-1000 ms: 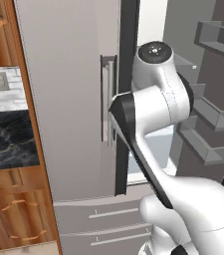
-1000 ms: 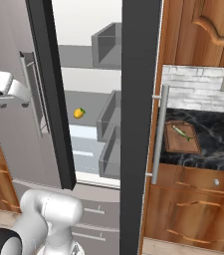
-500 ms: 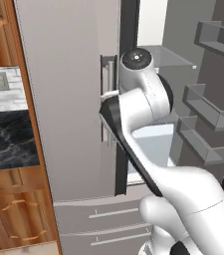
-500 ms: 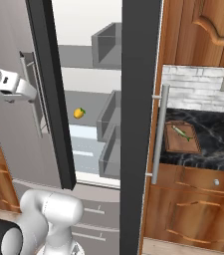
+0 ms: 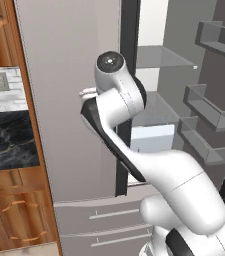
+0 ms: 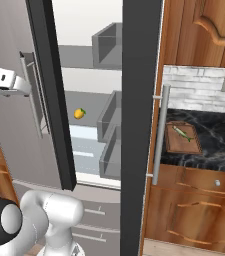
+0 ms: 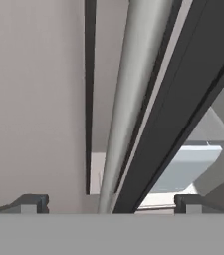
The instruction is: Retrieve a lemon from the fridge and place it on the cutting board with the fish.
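Swinging left toward fridge [image 6: 134, 100] door handle [image 7: 126, 104], gripper [image 7: 111, 201] wide open, empty.

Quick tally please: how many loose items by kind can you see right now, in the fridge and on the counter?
Small yellow lemon on a grey fridge shelf: 1
Reddish-brown wooden cutting board on the black marbled counter: 1
Slim greenish-grey fish on that board: 1
Total: 3
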